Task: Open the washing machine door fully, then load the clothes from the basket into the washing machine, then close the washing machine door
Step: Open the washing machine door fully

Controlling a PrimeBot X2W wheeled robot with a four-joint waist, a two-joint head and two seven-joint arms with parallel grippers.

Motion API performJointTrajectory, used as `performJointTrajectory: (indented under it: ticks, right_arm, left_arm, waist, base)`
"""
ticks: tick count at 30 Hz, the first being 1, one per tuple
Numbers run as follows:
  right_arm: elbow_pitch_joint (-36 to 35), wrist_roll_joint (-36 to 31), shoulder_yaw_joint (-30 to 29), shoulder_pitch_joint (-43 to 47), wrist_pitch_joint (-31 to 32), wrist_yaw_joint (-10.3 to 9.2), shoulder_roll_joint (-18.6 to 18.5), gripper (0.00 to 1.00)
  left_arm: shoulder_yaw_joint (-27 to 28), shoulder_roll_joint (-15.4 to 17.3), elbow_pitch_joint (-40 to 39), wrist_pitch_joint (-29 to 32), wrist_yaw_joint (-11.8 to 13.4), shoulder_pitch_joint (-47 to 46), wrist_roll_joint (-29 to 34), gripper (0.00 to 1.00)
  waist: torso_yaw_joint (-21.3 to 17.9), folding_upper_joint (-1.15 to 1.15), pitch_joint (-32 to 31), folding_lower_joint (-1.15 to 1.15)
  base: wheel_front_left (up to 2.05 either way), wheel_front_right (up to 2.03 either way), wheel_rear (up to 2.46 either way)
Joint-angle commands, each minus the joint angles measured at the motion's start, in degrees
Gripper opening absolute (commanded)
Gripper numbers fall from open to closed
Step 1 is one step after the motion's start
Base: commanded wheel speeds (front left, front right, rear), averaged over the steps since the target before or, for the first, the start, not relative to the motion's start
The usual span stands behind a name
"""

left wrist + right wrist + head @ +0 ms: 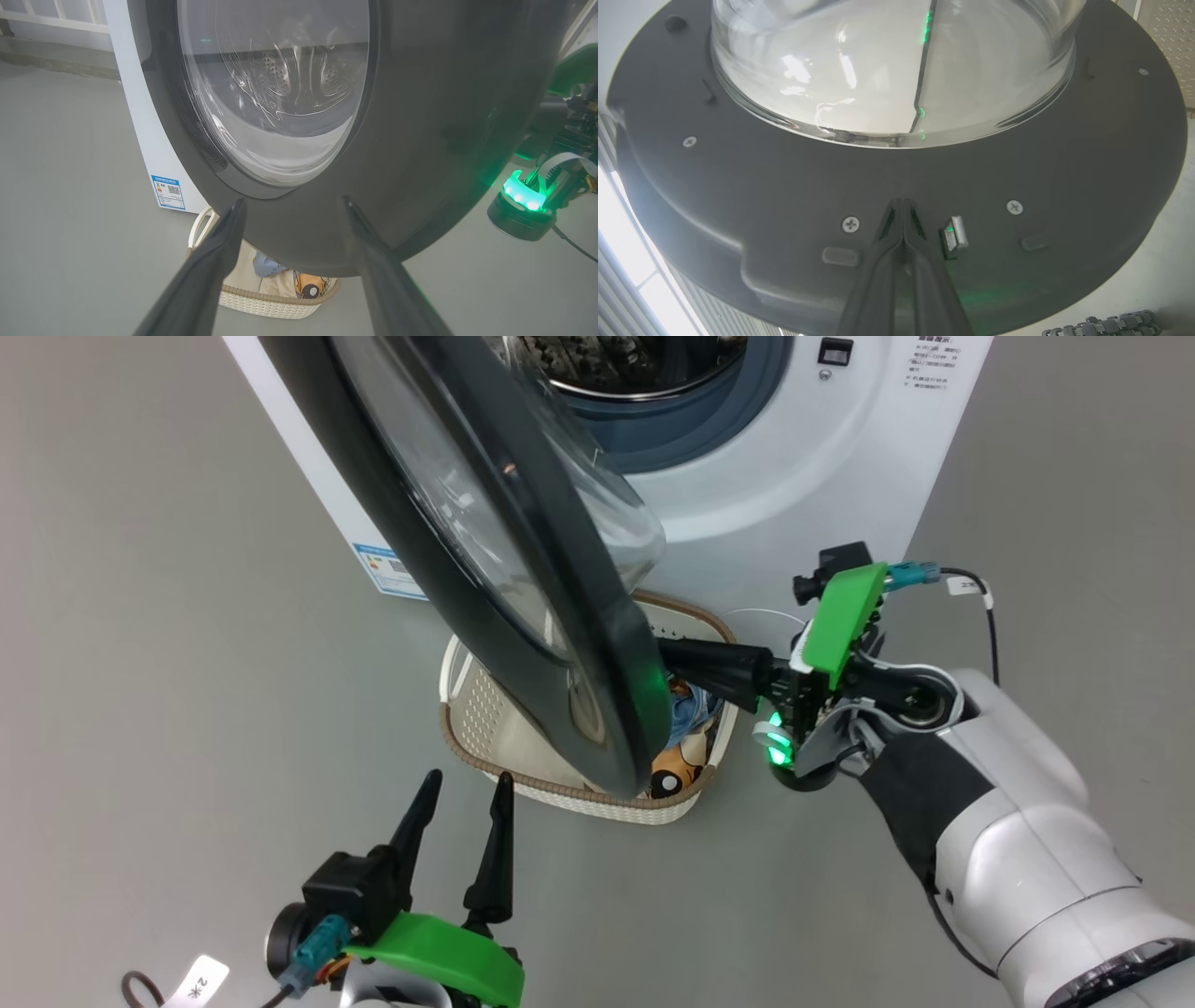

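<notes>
The washing machine (794,476) stands at the top of the head view, its door (485,569) swung partway out over the basket (485,765). Clothes (686,728) lie in the basket, partly hidden by the door; they also show under the door's rim as clothes (285,282) in the basket (271,303). My right gripper (674,661) is shut, tips against the door's inner face (784,177) beside the latch (955,233), holding nothing; its tips (902,203) meet below the glass bowl (878,70). My left gripper (469,779) is open in front of the door's outer face (420,116), apart from it.
Grey floor (140,709) lies all around the machine and basket. A blue label (387,569) sits on the machine's lower left corner. My right wrist's green light (523,196) glows to the right of the door. A wall base with white railing (46,18) stands behind.
</notes>
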Motion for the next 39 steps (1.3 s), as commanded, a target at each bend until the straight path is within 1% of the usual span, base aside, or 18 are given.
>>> performJointTrajectory:
  ticks: [1,14,21,26,29,32,35,38,39]
  right_arm:
    - [-2.0,1.2,1.5,1.3,-0.2,0.10,2.1,0.00]
    - [-5.9,10.3,13.1,3.1,-3.6,0.10,2.1,0.00]
    - [-6.2,13.3,17.2,2.3,-5.5,0.10,2.1,0.00]
    - [-6.5,14.2,18.2,1.7,-7.0,0.10,1.6,0.00]
    - [-7.3,14.2,18.4,1.9,-8.8,0.10,0.6,0.00]
    - [-9.3,12.8,17.9,2.3,-12.6,0.10,-1.1,0.00]
    - [-12.9,9.3,17.6,3.6,-17.4,0.10,-3.4,0.00]
    - [-18.1,4.6,17.8,6.1,-22.5,0.10,-6.1,0.00]
    - [-18.1,4.6,17.8,6.1,-22.5,0.10,-6.1,0.00]
  left_arm:
    - [1.7,0.8,-1.0,-0.4,-0.1,0.1,0.4,1.00]
    - [1.8,0.8,-0.8,-0.4,0.0,1.0,0.7,1.00]
    - [1.9,0.8,-0.9,-0.4,0.1,1.0,0.7,1.00]
    - [2.3,0.8,-0.9,-0.4,0.2,1.0,0.6,1.00]
    - [3.0,0.8,-0.7,-0.4,0.3,1.3,0.8,1.00]
    - [3.9,0.8,-0.6,-0.4,0.2,1.6,1.2,1.00]
    - [5.2,0.8,-0.4,-0.4,0.0,1.9,1.8,1.00]
    - [6.6,0.8,-0.3,-0.4,-0.2,2.4,2.6,1.00]
    - [6.6,0.8,-0.3,-0.4,-0.2,2.4,2.6,1.00]
  waist:
    - [0.1,0.00,-0.1,0.00]
    - [0.7,0.00,-1.3,0.00]
    - [0.8,0.00,-1.4,0.00]
    - [0.4,0.00,-1.7,0.00]
    - [-0.2,0.00,-2.5,0.00]
    - [-1.0,0.00,-3.5,0.00]
    - [-1.9,0.00,-4.8,0.00]
    - [-3.0,0.00,-6.2,0.00]
    - [-3.0,0.00,-6.2,0.00]
  base:
    - [0.00,0.00,0.00]
    - [0.00,0.00,0.00]
    - [0.00,0.00,0.00]
    - [0.00,0.00,0.00]
    - [0.00,0.00,0.00]
    - [0.00,0.00,0.00]
    - [0.00,0.00,0.00]
    - [0.00,0.00,0.00]
    - [0.00,0.00,0.00]
